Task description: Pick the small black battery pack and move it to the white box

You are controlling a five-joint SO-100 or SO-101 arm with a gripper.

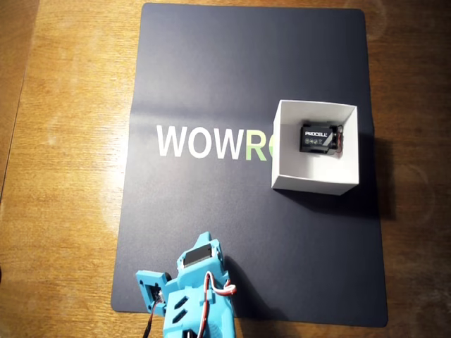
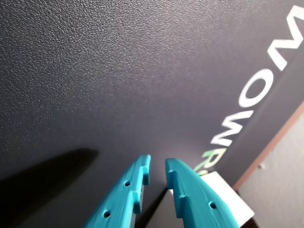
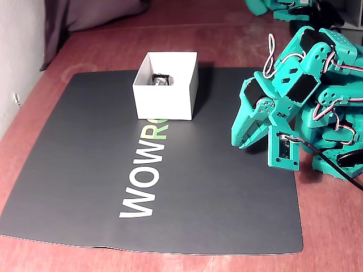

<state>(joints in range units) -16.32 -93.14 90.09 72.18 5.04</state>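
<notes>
Jaws: seen nearly closed in the wrist view, just a thin gap left between the two teal fingers (image 2: 190, 190), and nothing is held in them.
Gripper (image 2: 157, 165): pointed down at bare mat, hanging above it, with a long shadow thrown to the left in the wrist view. In the fixed view the gripper (image 3: 243, 140) is tucked back close to the arm's base at the right edge of the mat.
Arm (image 1: 194, 296): folded up at the bottom edge in the overhead view, sitting over the mat's near border, well apart from the box.
Mat (image 1: 211, 70): dark, laid flat on the table, with WOWRO lettering (image 1: 201, 141) printed across the middle; the last letters are partly hidden by the box.
Box (image 1: 315, 183): white, open-topped, placed on the mat to the right of the lettering in the overhead view.
Battery (image 1: 320, 137): black, lying flat inside the box toward its upper right side, PROCELL label readable on top. Only a small bit of it can be made out in the fixed view (image 3: 160, 78).
Table (image 1: 63, 176): wood, left bare around the mat.
</notes>
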